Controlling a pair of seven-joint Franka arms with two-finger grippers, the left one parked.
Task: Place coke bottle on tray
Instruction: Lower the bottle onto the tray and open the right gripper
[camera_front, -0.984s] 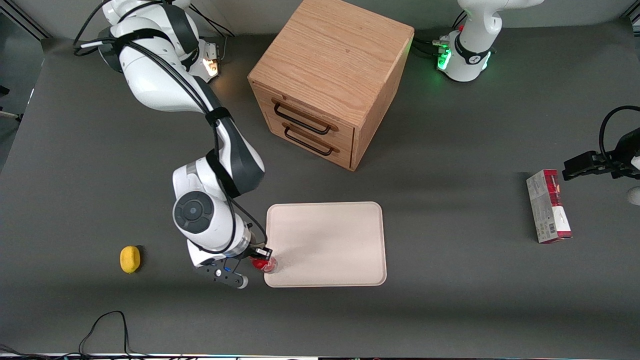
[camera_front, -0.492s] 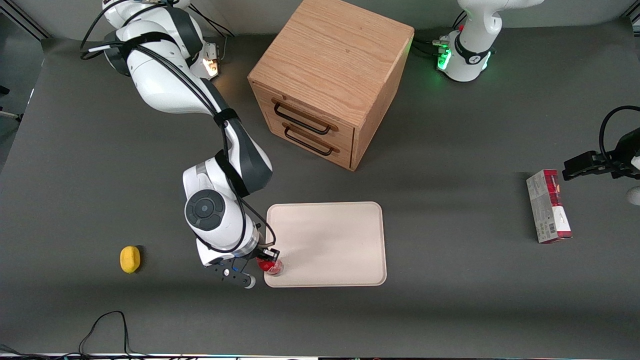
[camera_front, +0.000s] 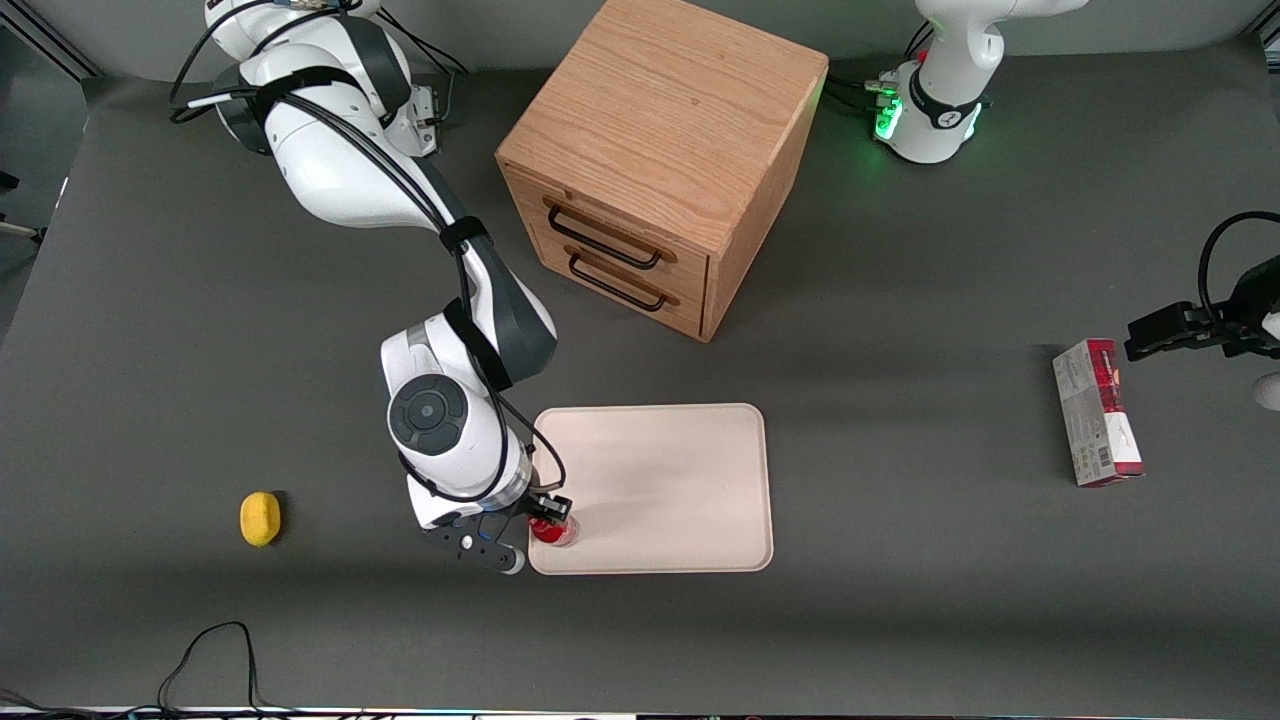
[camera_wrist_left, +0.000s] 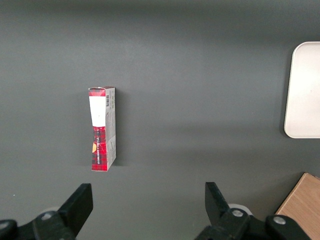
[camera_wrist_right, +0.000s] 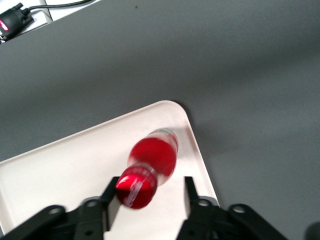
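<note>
Coke bottle (camera_wrist_right: 152, 165) is standing upright on the tray (camera_front: 660, 480), at the tray corner that is nearest the front camera on the working arm's end; red cap (camera_wrist_right: 136, 186) is pointing up at the wrist camera, clear base toward the tray surface. The base is touching the tray. In the front view the coke bottle (camera_front: 552, 530) is showing as a small red spot just inside the tray rim.

Tool (camera_wrist_right: 150, 197) is sitting directly over that corner, fingers (camera_wrist_right: 111, 197) opening around the bottle neck just under the cap, one on each side, letting go of it. From the front the tool (camera_front: 545, 515) is sitting at the tray's edge with the right arm's wrist above it.

Tray is lying flat on the dark grey desk (camera_front: 900, 600), in front of the wooden drawer cabinet (camera_front: 660, 160) and nearer the front camera than it. Both cabinet drawers are sitting shut.

Yellow lemon-like lump (camera_front: 260, 519) is lying on the desk toward the working arm's end, well apart from the tray. Red-and-grey carton (camera_front: 1096, 412) is lying flat toward the parked arm's end, also well apart from the tray; the left wrist view is showing the carton (camera_wrist_left: 102, 128) too.
</note>
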